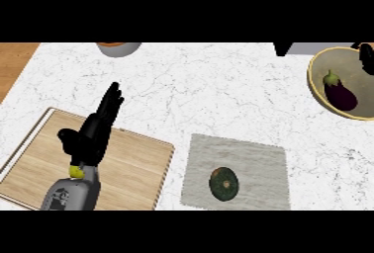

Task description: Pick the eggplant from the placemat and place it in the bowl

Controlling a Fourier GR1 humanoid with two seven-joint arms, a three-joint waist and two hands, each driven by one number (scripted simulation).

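The dark purple eggplant (340, 93) with a green stem lies inside the tan bowl (315, 79) at the right edge of the counter. The grey placemat (256, 163) lies at the lower middle and carries a round dark green vegetable (223, 184). My left hand (93, 132) rests open over the wooden board, fingers straight and pointing away. Only the black fingertips of my right hand (366, 58) show at the upper right edge, above the bowl's inside, apart from the eggplant.
A wooden cutting board (135, 170) lies at the lower left under my left forearm. A grey pot with an orange rim (118, 48) stands at the top edge. A grey object (310, 48) sits at the top right.
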